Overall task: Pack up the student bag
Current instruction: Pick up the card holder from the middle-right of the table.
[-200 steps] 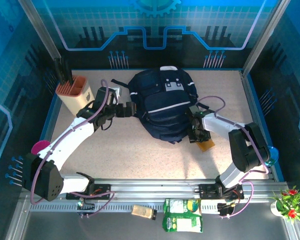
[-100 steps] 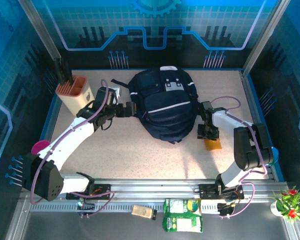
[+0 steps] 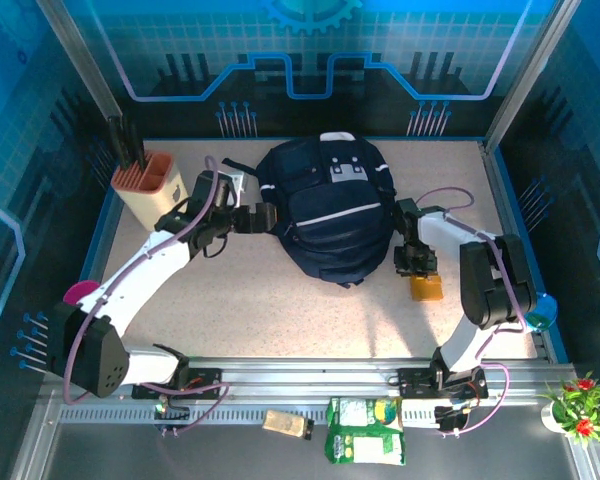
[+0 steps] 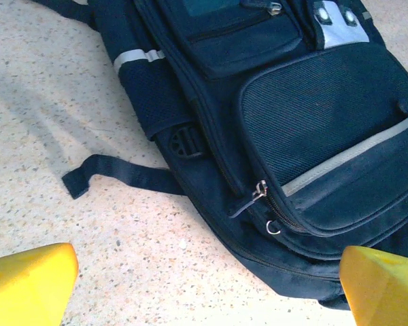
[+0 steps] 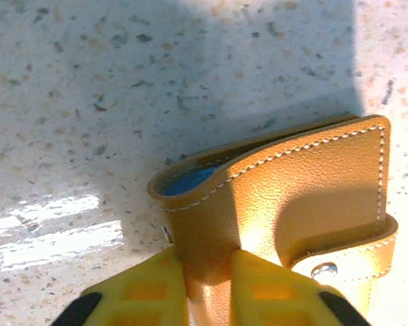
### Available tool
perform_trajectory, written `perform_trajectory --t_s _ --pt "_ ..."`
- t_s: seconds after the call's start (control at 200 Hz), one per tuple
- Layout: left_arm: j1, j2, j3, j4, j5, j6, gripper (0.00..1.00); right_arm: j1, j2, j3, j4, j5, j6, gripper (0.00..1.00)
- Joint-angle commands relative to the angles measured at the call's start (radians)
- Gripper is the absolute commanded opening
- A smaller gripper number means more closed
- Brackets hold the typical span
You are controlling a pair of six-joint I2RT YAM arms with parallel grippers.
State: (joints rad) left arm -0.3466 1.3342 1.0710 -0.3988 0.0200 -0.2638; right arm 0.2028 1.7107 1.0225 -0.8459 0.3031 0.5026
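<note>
The student bag (image 3: 325,210), dark navy with pale piping, lies flat in the middle of the table, its zip pull and side strap showing in the left wrist view (image 4: 313,122). My left gripper (image 3: 263,218) hovers open at the bag's left edge, its yellow fingers wide apart over bare table (image 4: 211,285). To the right of the bag, my right gripper (image 3: 417,268) is shut on the fold of a tan leather case (image 3: 427,288). The right wrist view has the case (image 5: 292,197), with white stitching and a blue lining, pinched between the yellow fingers (image 5: 209,285).
A tan holder with dark pens (image 3: 148,185) stands at the back left. A pink object (image 3: 78,295) lies at the left edge and a blue one (image 3: 542,310) at the right edge. Green snack packets (image 3: 365,430) rest on the front rail.
My right gripper has shifted a little right along with the leather case and closed on it. The left arm has hardly moved.
</note>
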Motion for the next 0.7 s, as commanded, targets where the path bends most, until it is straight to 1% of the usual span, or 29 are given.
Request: perform_trajectory --t_s 0.0,0.14,0.32,0.52,0.695 --pt "-0.029 0.036 0.052 -0.008 0.067 0.044 0.99 0.003 -0.021 -0.004 -0.029 0.028 0.026 0.10" --pt "-0.109 0.103 0.104 -0.015 0.075 0.117 0.99 -0.007 -0.152 -0.017 -0.006 0.007 0.039 0.05" --pt "-0.241 0.225 0.203 -0.039 0.036 0.292 0.96 -0.058 -0.335 -0.051 0.044 -0.100 0.052 0.00" --pt "-0.341 0.402 0.366 -0.119 -0.016 0.489 0.83 -0.128 -0.530 -0.090 0.096 -0.221 0.071 0.00" --pt "-0.386 0.577 0.544 -0.223 -0.093 0.606 0.70 -0.185 -0.610 -0.110 0.119 -0.324 0.082 0.00"
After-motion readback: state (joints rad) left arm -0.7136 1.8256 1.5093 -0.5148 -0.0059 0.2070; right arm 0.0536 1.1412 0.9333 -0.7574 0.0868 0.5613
